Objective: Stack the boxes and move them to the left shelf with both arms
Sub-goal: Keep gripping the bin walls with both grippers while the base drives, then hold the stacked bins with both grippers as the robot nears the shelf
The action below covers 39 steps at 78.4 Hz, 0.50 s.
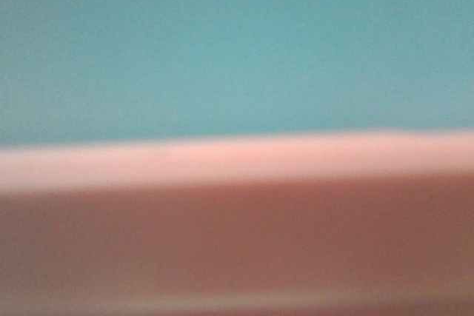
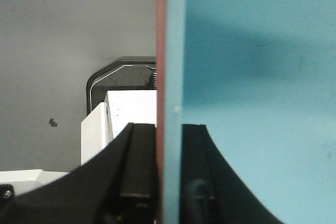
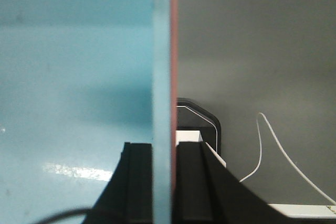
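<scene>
Two nested walls, the blue tub (image 2: 252, 103) inside the pink tub (image 2: 160, 51), are clamped by the left end effector (image 2: 168, 145) and the right end effector (image 3: 163, 153), so both are carried as one, filling the front view.

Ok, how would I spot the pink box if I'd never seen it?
Find the sky-blue box in both wrist views. The pink box is the thin strip hugging its outer wall, pinched with it by the left gripper. Only it is pink.
</scene>
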{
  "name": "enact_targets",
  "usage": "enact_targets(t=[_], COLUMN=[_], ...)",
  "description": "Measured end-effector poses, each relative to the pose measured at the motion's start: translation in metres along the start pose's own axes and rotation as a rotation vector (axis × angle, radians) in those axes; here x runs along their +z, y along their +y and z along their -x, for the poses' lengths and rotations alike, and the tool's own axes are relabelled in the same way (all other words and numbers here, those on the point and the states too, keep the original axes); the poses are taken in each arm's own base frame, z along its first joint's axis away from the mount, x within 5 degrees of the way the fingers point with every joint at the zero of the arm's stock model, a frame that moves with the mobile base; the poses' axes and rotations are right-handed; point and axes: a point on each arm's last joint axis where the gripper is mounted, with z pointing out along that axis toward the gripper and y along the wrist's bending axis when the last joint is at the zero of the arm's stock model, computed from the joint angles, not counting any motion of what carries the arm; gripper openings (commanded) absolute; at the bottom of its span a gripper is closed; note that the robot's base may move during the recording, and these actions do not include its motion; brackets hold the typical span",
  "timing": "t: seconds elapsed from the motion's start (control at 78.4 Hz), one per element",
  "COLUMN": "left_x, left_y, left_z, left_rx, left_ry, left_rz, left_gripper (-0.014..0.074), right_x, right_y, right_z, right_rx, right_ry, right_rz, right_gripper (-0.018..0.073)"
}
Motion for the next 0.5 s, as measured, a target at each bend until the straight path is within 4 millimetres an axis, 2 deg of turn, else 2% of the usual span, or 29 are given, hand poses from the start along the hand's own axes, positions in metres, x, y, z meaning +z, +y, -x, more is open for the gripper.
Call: enact_targets(t=[0.498], left_x=[0.0000], left_y=[-0.0001], left_z=[-0.0001], left_rx=[0.000], left_ry=[0.001], left_rz=[-0.001], left_gripper=[0.0000], right_x=[-0.0006], right_y=[-0.0003], right_z=[-0.0001], right_rx=[0.000], right_ry=[-0.001], right_rz=[0.002], right_gripper=[0.0067])
